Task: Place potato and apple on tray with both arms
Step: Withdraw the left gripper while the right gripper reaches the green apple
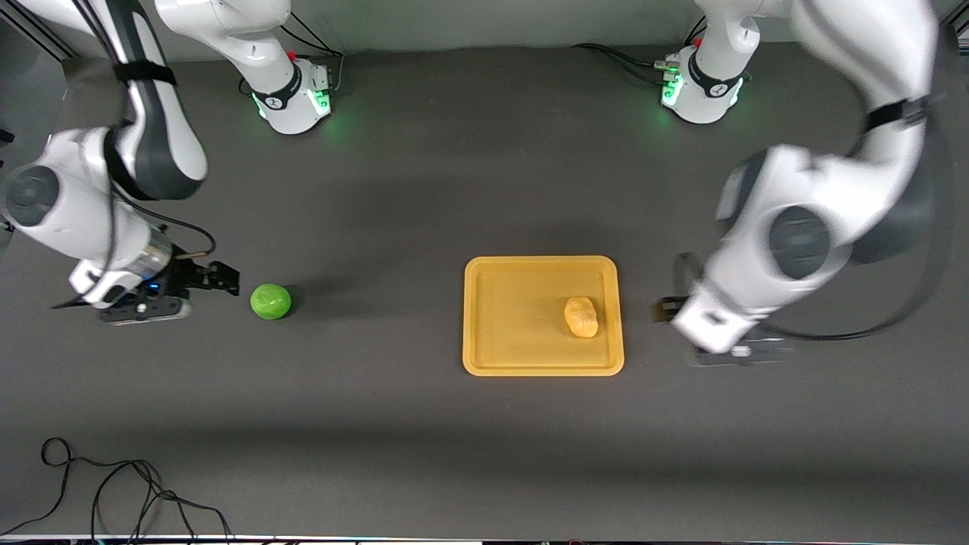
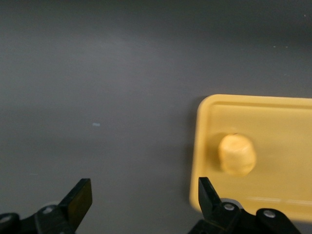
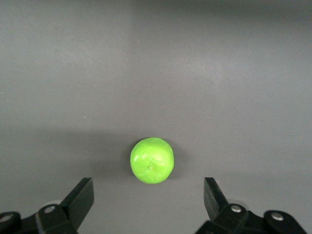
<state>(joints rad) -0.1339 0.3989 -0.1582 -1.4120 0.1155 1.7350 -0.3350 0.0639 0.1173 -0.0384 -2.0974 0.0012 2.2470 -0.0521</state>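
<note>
One tray [image 1: 484, 356], orange-yellow, sits on the dark desk [image 1: 424, 189] with bare surface open all around its rim. One potato [image 1: 581, 316] lies inside it, close to the rim at the left arm's end, not touching the edge. The left tool [image 1: 666, 310] hangs just off that same rim, over the desk, fingers [image 2: 78, 200] spread wide and holding nothing; from its wrist the tray's rounded corner shows beside one fingertip. One green apple [image 1: 270, 301] rests on the desk toward the right arm's end, well apart from the tray, a broad clear stretch between them. The right tool [image 1: 223, 278] is raised just beside the apple, fingers [image 3: 80, 197] spread, apple [image 3: 151, 160] ahead of the gap, untouched. Two arms, two fruits, one tray.
</note>
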